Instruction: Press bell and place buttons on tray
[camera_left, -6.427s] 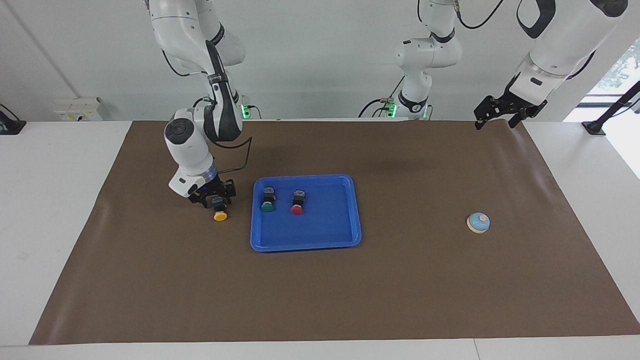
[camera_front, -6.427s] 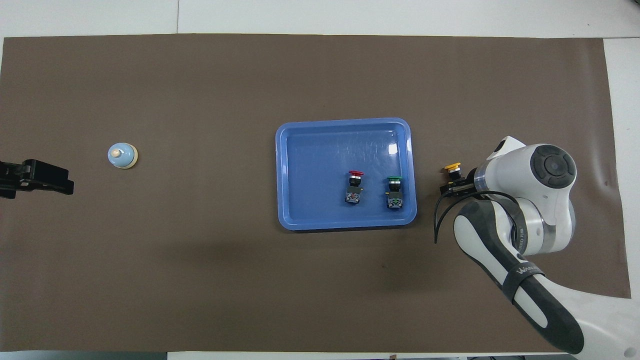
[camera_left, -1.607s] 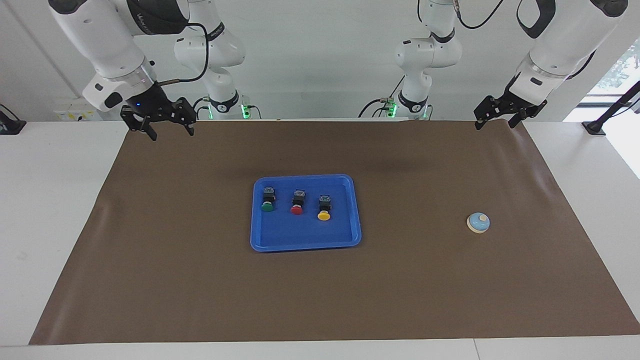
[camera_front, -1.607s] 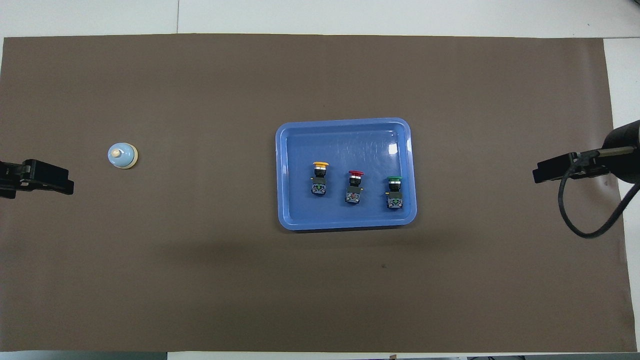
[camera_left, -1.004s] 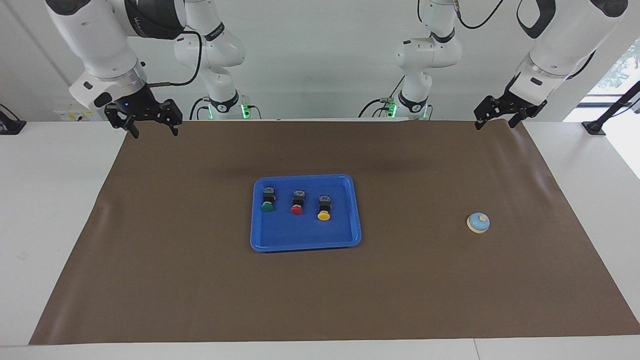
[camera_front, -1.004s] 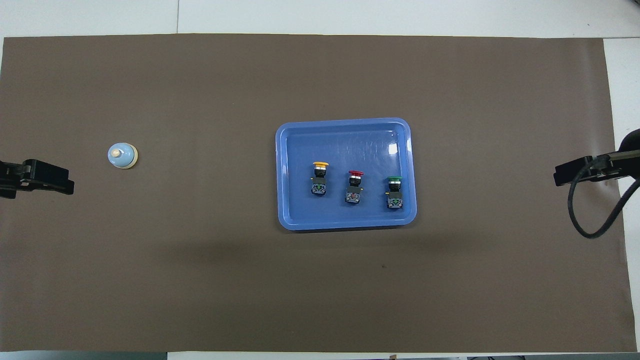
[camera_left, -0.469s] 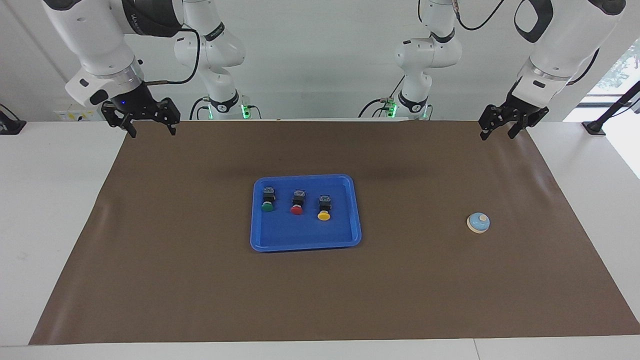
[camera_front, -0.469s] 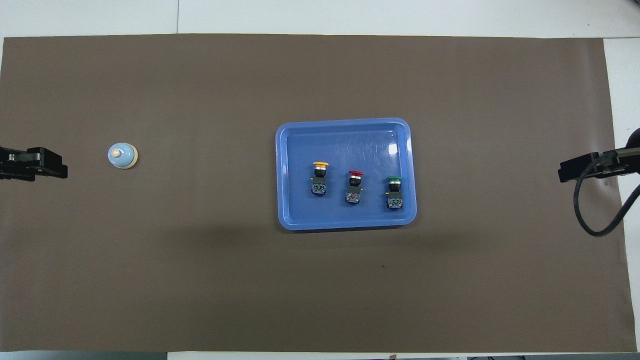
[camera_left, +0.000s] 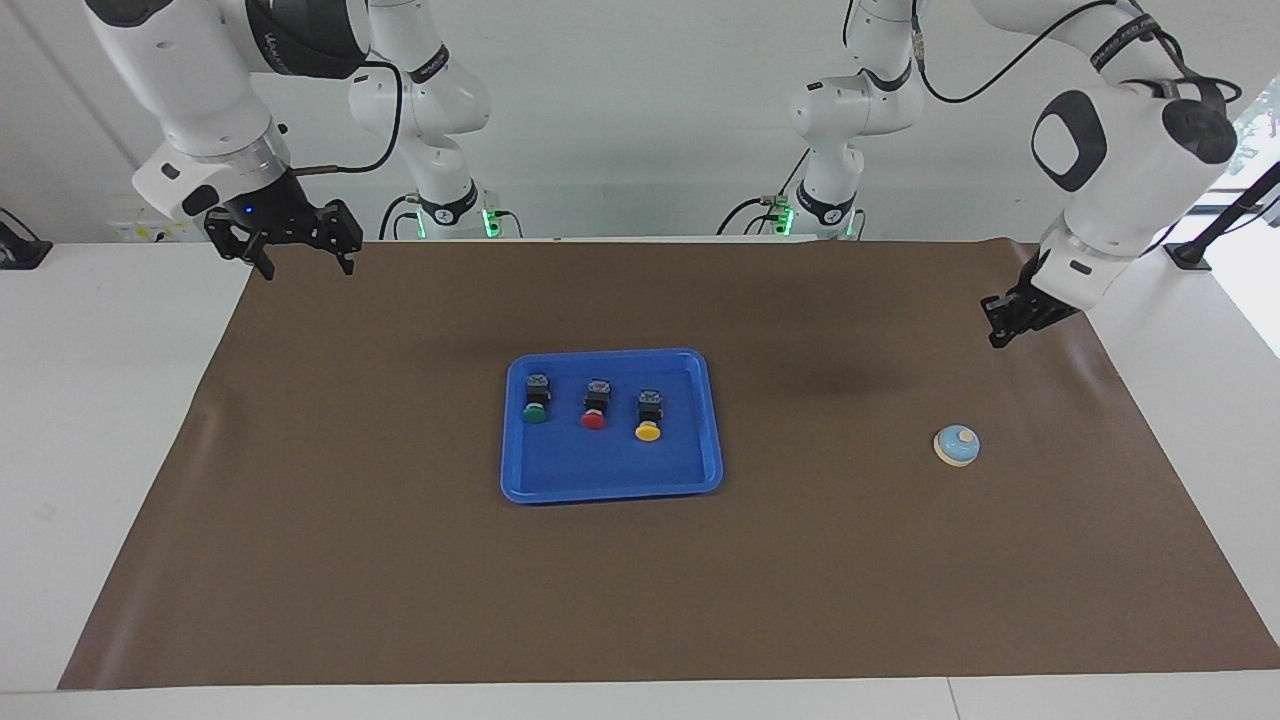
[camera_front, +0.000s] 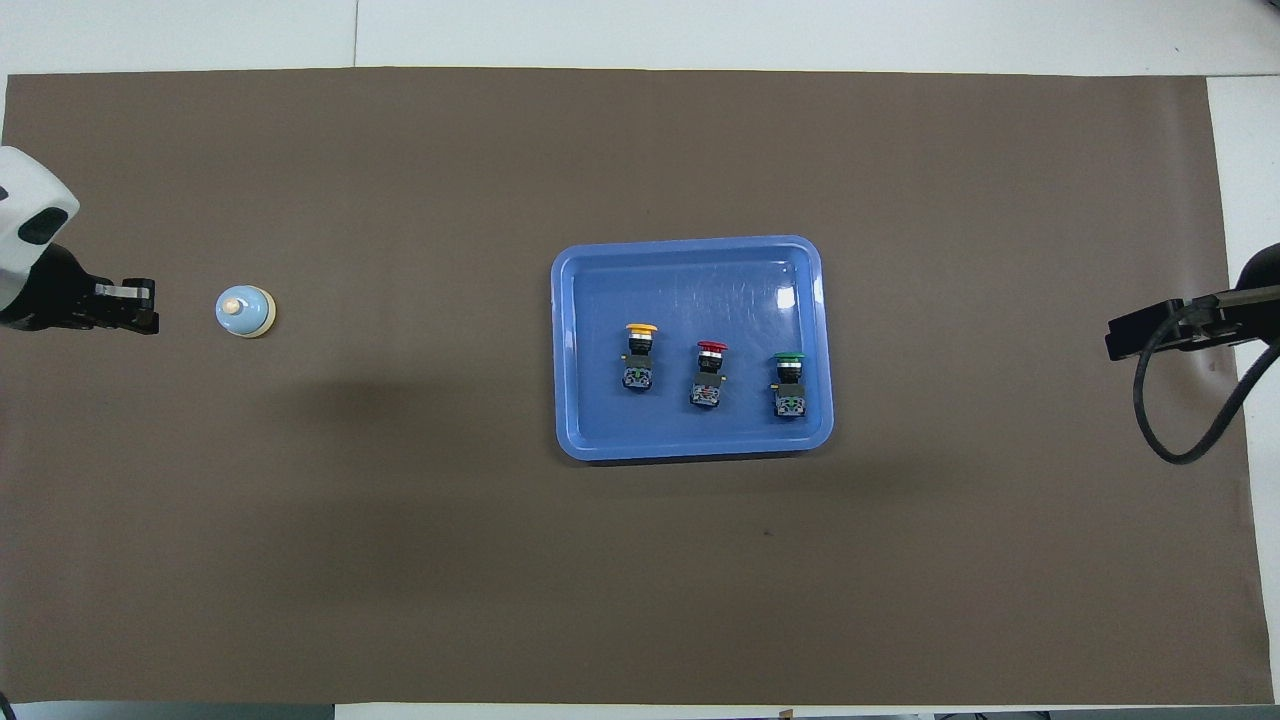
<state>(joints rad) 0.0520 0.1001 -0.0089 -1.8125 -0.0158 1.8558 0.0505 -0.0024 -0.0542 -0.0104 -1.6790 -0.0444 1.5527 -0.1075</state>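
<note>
The bell (camera_left: 957, 445) sits unpressed at the left arm's end of the mat, all three buttons (camera_left: 592, 405) already in the tray (camera_left: 610, 485); the left gripper (camera_left: 1003, 325), jaws closed, could descend off-centre and skid it, while the right gripper (camera_left: 300, 262) waits open.

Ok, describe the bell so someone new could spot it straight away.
Start from the blue tray in the middle of the brown mat, then look toward the left arm's end. The bell sits alone there: a pale blue dome with a cream knob, unlike the black-bodied buttons.
</note>
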